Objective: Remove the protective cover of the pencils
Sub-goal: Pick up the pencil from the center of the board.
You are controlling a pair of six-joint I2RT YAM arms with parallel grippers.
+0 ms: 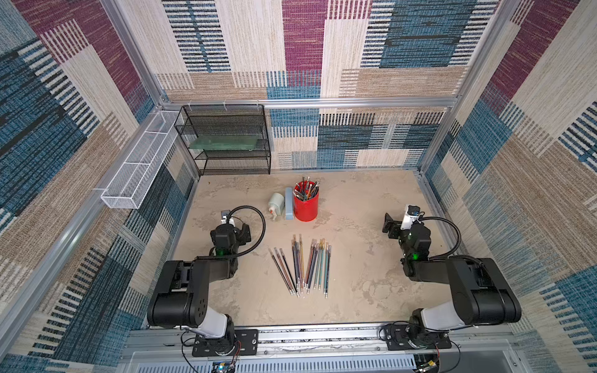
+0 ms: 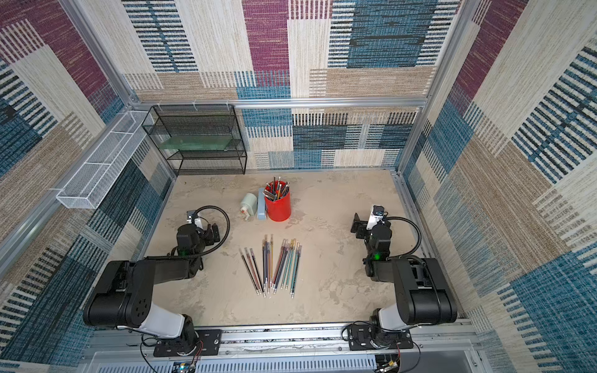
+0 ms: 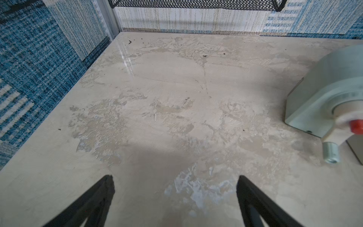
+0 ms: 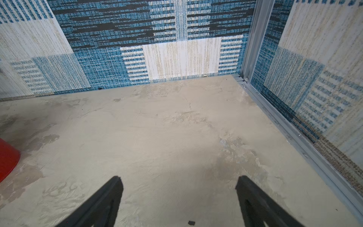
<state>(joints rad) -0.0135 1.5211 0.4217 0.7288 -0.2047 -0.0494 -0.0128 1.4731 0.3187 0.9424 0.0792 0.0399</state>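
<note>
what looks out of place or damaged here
Mainly the tabletop: its coating looks scuffed and flaking in patches, with dark crumbs near the back wall. The pencils lie loosely fanned; nothing looks spilled.

Pencils [image 1: 302,268] lie at the centre of the surface [image 1: 355,200]; bare lanes on either side admit an approach. Red cup [image 1: 306,203] and sharpener [image 1: 276,202] stand together toward the rear edge. Black mesh rack [image 1: 226,142] blocks the rear left corner.
</note>
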